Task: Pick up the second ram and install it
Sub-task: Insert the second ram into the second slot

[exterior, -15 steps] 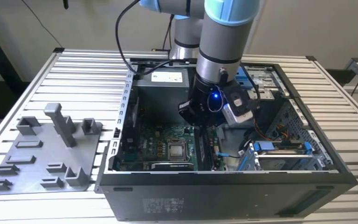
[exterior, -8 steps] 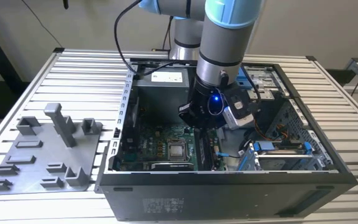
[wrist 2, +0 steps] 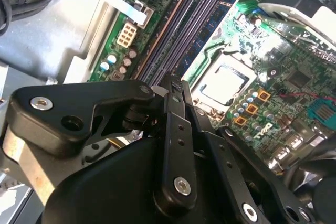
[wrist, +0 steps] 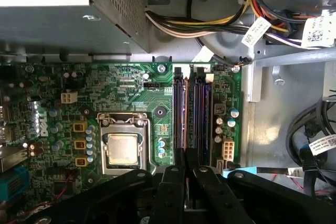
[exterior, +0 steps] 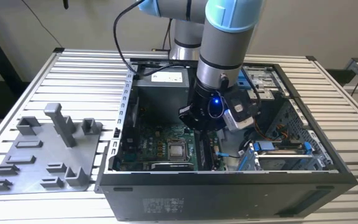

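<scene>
My black gripper [exterior: 199, 130] hangs low inside the open computer case, over the green motherboard [exterior: 143, 150]. Its fingers are shut, tip against tip, and I see nothing between them. In the first wrist view the gripper [wrist: 187, 156] is over the near end of the row of memory slots [wrist: 191, 108], beside the processor socket [wrist: 122, 149]. The second wrist view shows the gripper [wrist 2: 174, 85] from behind. There a long dark bluish ram [wrist 2: 207, 32] stands upright in a slot on the socket's side. I cannot tell whether it is the second ram.
The case walls [exterior: 229, 179] ring the arm closely. A power supply [exterior: 160, 81] sits at the back and a drive cage [exterior: 281, 154] on the exterior view's right. Bundled cables [wrist: 210, 24] run above the slots. A grey holder fixture [exterior: 42, 156] lies on the slatted table outside the case.
</scene>
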Available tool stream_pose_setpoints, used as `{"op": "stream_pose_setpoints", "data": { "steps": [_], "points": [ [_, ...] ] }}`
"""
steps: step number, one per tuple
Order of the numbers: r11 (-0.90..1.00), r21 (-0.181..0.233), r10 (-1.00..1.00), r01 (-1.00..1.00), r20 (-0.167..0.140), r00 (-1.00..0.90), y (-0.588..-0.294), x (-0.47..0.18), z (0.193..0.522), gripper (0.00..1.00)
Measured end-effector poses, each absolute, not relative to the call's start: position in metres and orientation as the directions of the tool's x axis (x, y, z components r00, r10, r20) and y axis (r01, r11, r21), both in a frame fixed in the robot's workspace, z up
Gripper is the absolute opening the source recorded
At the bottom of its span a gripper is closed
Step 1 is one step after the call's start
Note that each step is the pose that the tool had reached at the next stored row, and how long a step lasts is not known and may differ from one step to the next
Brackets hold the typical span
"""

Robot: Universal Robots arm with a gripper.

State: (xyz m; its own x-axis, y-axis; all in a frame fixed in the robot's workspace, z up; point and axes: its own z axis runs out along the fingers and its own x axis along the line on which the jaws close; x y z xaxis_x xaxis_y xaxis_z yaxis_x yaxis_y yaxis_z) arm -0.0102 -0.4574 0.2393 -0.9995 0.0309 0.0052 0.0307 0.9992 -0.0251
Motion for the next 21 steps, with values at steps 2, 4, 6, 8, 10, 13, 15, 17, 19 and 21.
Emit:
{"op": "stream_pose_setpoints", "data": {
  "steps": [2, 4, 6, 8, 10, 13, 15, 17, 19, 21],
  "points": [
    [0.999, -0.025, 0.031, 0.031, 0.005, -1.000, -0.4574, -0.0099, 0.2376, 0.13],
    [0.999, -0.025, 0.031, 0.031, 0.005, -1.000, -0.4575, -0.0093, 0.2363, 0.13],
    [0.999, -0.025, 0.031, 0.031, 0.005, -1.000, -0.4574, -0.0092, 0.2344, 0.13],
    [0.999, -0.025, 0.031, 0.031, 0.005, -1.000, -0.4574, -0.0092, 0.2328, 0.13],
    [0.999, -0.025, 0.031, 0.031, 0.005, -1.000, -0.4575, -0.0091, 0.2316, 0.13],
    [0.999, -0.025, 0.031, 0.031, 0.005, -1.000, -0.4575, -0.0091, 0.2305, 0.13],
    [0.999, -0.025, 0.031, 0.031, 0.005, -1.000, -0.4575, -0.0091, 0.2299, 0.13],
    [0.999, -0.025, 0.031, 0.031, 0.005, -1.000, -0.4575, -0.0091, 0.2294, 0.13],
    [0.999, -0.025, 0.031, 0.031, 0.005, -1.000, -0.4576, -0.0091, 0.2292, 0.13],
    [0.999, -0.025, 0.031, 0.031, 0.005, -1.000, -0.4577, -0.0091, 0.2287, 0.13]
  ]
}}
